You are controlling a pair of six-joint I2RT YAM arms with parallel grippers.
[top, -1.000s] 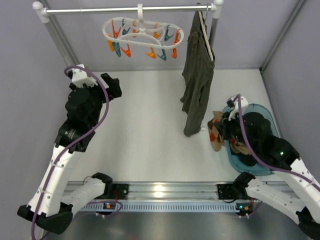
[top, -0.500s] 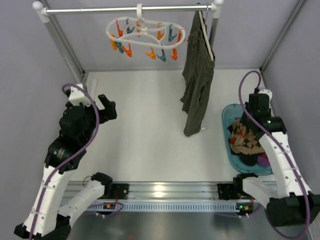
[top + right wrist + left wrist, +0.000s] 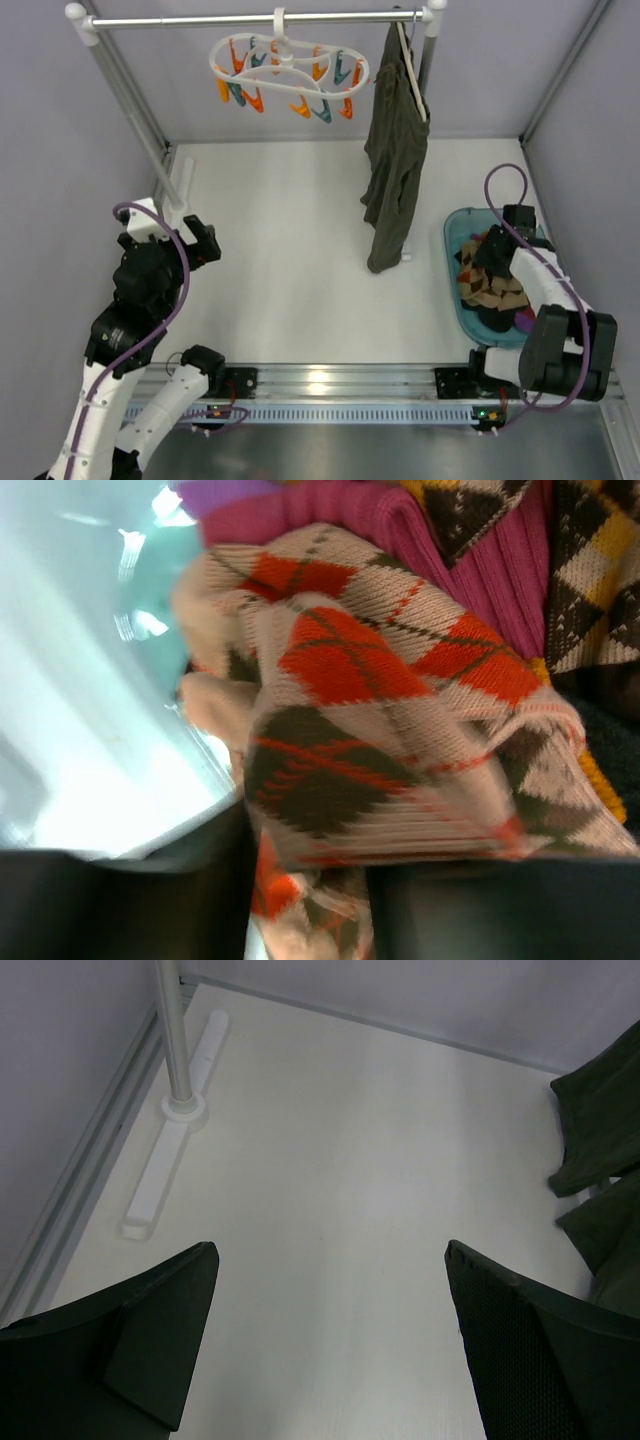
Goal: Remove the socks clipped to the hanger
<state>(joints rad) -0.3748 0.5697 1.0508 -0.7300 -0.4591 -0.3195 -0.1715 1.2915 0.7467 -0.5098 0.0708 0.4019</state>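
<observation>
All small patterned socks (image 3: 492,290) lying collected in teal plastic tray (image 3: 455,228), white plastic clip hanger (image 3: 290,62) hanging bare; right hand (image 3: 308,875) straddling them, grip unclear; left hand (image 3: 328,1260) spread, empty.

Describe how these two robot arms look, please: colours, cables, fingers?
The left arm and right arm are built of white links with black joints. A purple cable loops along each. The left gripper has two broad, flat, dark fingers.

We saw a dark green garment (image 3: 395,150), perhaps trousers, hanging from the rail (image 3: 180,20), and a teal tray (image 3: 456,230) on the table (image 3: 290,260) nearby.
</observation>
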